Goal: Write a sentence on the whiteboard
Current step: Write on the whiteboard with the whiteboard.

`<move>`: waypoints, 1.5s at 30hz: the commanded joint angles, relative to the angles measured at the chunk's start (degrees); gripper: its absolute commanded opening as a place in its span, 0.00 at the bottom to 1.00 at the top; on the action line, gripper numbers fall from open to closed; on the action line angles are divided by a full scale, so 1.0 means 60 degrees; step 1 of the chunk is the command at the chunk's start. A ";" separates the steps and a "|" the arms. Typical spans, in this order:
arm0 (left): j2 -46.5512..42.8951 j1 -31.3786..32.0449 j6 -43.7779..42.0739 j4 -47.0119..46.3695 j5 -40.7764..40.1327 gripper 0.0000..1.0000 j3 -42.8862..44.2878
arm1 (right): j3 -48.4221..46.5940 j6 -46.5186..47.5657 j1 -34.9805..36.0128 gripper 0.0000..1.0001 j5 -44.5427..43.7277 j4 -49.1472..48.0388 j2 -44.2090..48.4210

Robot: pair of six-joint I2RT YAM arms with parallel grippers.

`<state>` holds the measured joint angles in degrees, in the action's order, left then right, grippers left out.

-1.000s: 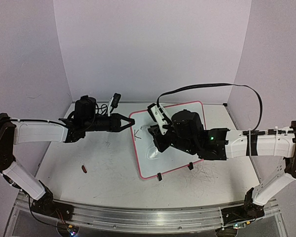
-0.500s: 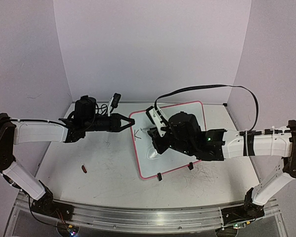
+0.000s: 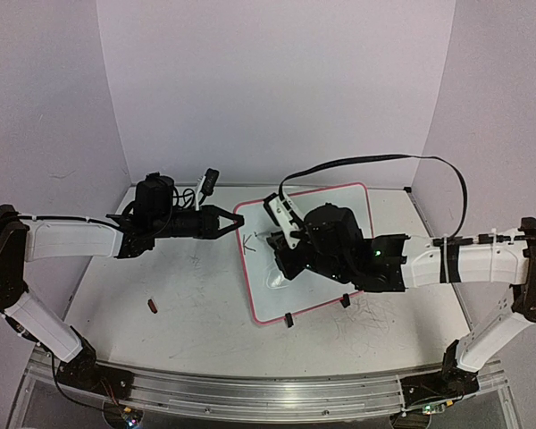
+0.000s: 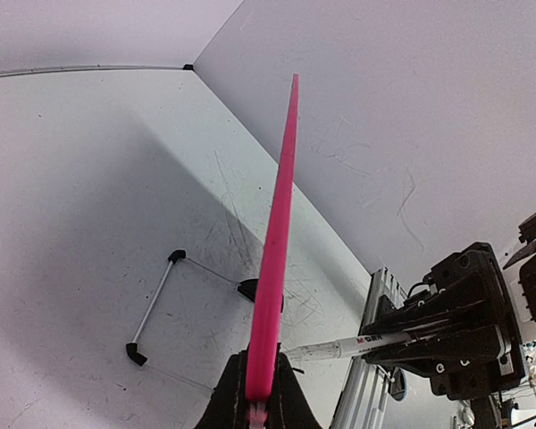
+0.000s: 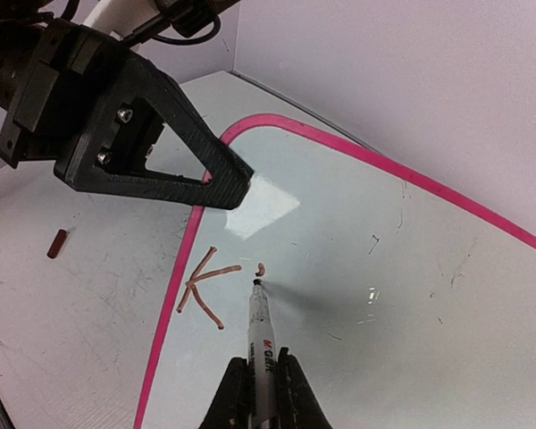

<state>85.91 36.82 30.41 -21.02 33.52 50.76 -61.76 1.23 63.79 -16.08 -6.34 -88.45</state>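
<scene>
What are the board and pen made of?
The whiteboard looks like glossy coated sheet: it mirrors a bright patch of light. Its pink rim looks like matte plastic, probably. The marker seems smooth white plastic, with printed lettering on the barrel.

Whiteboard white, pink rim; marker white, red lettering; left fingers black.

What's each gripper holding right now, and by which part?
The left gripper clamps the whiteboard by its pink left rim. The right gripper holds the marker by its barrel.
</scene>
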 commanded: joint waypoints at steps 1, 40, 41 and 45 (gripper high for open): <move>-0.0246 -0.0057 0.0229 -0.0100 -0.0176 0.00 0.0080 | -0.0137 -0.0133 0.0072 0.00 -0.0211 0.0078 -0.0131; -0.0307 -0.0060 0.0258 -0.0100 -0.0206 0.00 0.0045 | 0.0245 -0.0571 0.0342 0.00 -0.0137 0.0031 0.0842; -0.0317 -0.0063 0.0261 -0.0100 -0.0203 0.00 0.0037 | 0.0272 -0.0482 0.0300 0.00 -0.0195 0.0010 0.0827; -0.0331 -0.0057 0.0275 -0.0100 -0.0195 0.00 0.0044 | 0.0220 -0.0293 0.0218 0.00 -0.0179 -0.0004 0.0695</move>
<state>85.91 36.82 30.44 -21.02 33.52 50.76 -59.48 -2.15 65.61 -16.27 -4.86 -85.30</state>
